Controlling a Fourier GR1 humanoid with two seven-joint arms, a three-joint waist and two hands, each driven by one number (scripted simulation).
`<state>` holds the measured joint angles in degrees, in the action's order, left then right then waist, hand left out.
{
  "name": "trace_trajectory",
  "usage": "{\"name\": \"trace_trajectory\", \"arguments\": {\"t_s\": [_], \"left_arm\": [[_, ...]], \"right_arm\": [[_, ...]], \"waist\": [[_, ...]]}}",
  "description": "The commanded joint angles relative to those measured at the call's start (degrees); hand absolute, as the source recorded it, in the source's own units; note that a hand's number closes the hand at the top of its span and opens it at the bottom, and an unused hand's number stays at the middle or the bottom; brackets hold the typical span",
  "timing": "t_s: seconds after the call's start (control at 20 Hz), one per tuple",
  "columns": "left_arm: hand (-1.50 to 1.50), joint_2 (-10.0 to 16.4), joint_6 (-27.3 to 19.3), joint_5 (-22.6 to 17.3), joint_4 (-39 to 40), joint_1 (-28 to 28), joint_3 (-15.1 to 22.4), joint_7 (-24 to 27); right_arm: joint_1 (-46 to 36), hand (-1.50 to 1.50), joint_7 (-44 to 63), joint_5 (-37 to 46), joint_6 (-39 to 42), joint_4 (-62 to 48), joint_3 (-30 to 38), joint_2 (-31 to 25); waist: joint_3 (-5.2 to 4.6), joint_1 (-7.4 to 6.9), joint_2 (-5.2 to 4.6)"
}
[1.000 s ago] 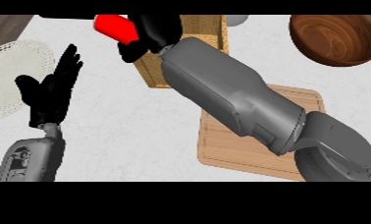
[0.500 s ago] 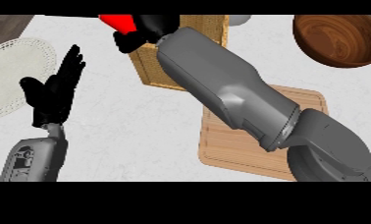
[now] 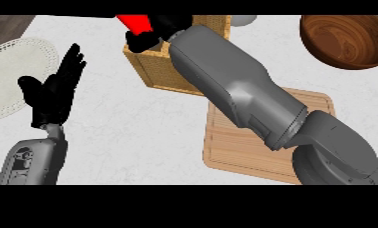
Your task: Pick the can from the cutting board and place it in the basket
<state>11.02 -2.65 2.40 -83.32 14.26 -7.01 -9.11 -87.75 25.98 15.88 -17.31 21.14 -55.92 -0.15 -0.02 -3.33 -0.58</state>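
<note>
Right hand (image 3: 164,26) curls round the red can (image 3: 133,21), the wicker basket (image 3: 159,73) just beneath it (interior hidden); left hand (image 3: 52,96) rests spread.

Red can (image 3: 134,22) over woven basket's (image 3: 157,70) edge

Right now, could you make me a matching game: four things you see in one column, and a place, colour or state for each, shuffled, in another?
Things:
1. can
2. cutting board
3. bowl
4. left hand

Descriptions:
A. open, fingers up, at the left
B. dark wood, top right corner
C. red, held in the right hand
D. pale wood, partly under the right forearm

Pairs: 1-C, 2-D, 3-B, 4-A
</note>
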Motion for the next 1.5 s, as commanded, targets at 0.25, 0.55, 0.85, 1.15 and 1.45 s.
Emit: {"name": "trace_trajectory", "arguments": {"t_s": [0.25,0.55,0.85,1.15,1.45], "left_arm": [[0.00,0.9,1.7,-1.0,0.1,0.5,-0.5,0.6],[0.00,-0.5,-0.2,0.9,1.4,2.6,0.8,-0.6],[0.00,-0.5,-0.1,0.8,0.1,1.5,0.9,-1.5],[0.00,-0.6,0.2,0.1,0.4,1.4,0.3,0.0],[0.00,-1.9,-1.3,1.7,0.1,1.9,1.7,-1.4]], "right_arm": [[2.2,1.50,-5.2,1.4,-1.5,-6.0,1.1,0.1],[1.8,1.50,-4.1,3.0,0.5,-6.8,0.2,0.1],[3.1,1.50,-3.4,4.6,0.6,-6.7,-0.6,0.1],[3.4,1.50,-5.5,4.1,4.2,-7.9,0.6,0.1],[5.5,1.50,-5.8,3.6,5.0,-7.9,1.2,0.1]], "waist": [[-0.09,-0.86,-0.66],[-0.09,-0.83,-0.70],[-0.07,-0.81,-0.58],[-0.07,-0.65,-0.59],[-0.05,-0.98,-0.81]]}}
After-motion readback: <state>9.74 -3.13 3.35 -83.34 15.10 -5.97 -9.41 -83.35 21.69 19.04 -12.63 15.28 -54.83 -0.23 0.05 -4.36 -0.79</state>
